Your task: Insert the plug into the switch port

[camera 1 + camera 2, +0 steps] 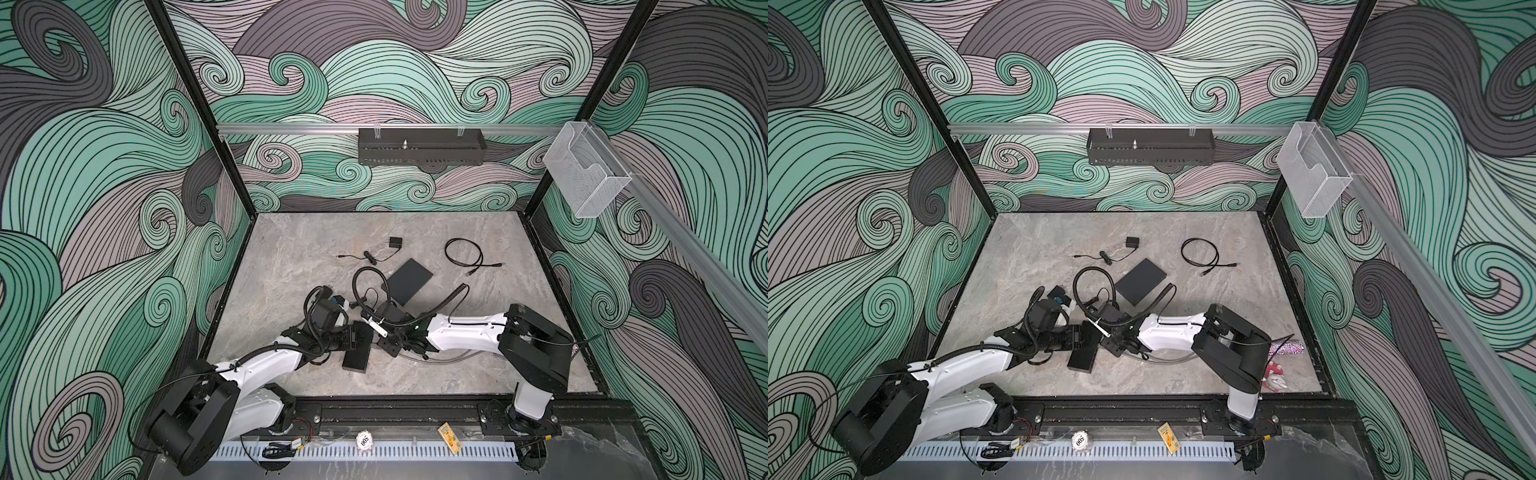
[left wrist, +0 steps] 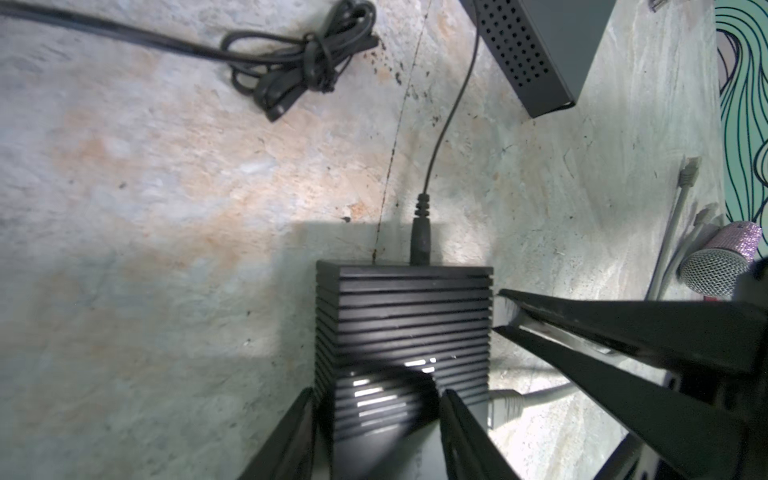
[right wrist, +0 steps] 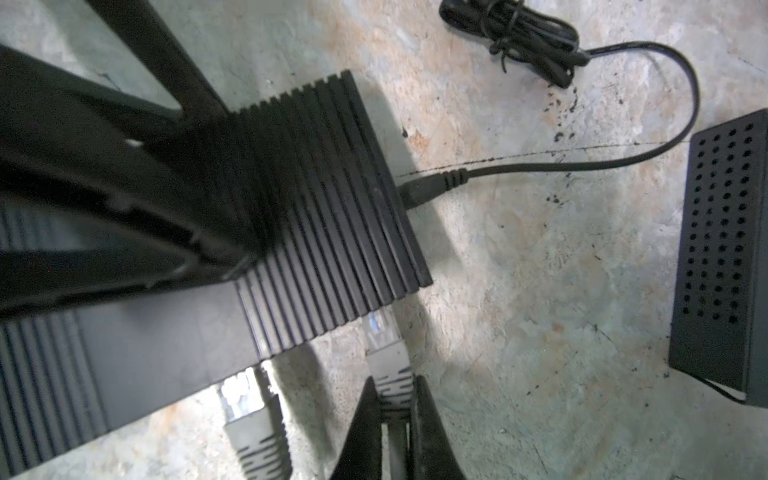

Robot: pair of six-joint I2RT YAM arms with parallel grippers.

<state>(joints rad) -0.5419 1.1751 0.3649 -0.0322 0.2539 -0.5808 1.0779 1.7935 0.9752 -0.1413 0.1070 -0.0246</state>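
Black ribbed switch (image 2: 403, 324) lies flat on the grey stone table (image 1: 291, 257), front-middle in both top views, with both arms meeting over it.

- The left claw (image 2: 378, 392) straddles the switch, one finger at each long side, closing on the body.
- The right claw (image 3: 394, 380) is clenched on the grey boot of the plug (image 3: 384, 353).
- The plug's clear tip sits right at the switch's side face, next to the ribbed end. The box edge hides the port, so I can't tell if it's seated or only touching.
- A second plug (image 3: 253, 424), also grey with a clear tip, is plugged into that same side of the switch. Neither claw is on it.
- A black power lead (image 3: 424, 187) is pushed into the switch's end face. Its cord curves away to a tied bundle (image 3: 528, 37) on the table.
- A black perforated box (image 3: 723, 249) sits near the switch, not touching it.
- Toward the back of the table there is a looped cable (image 1: 463, 253) and a small adapter (image 1: 395, 242), both well apart from the switch.
- A glittery microphone (image 1: 1285, 347) lies at the right edge of the table, beside the right arm.
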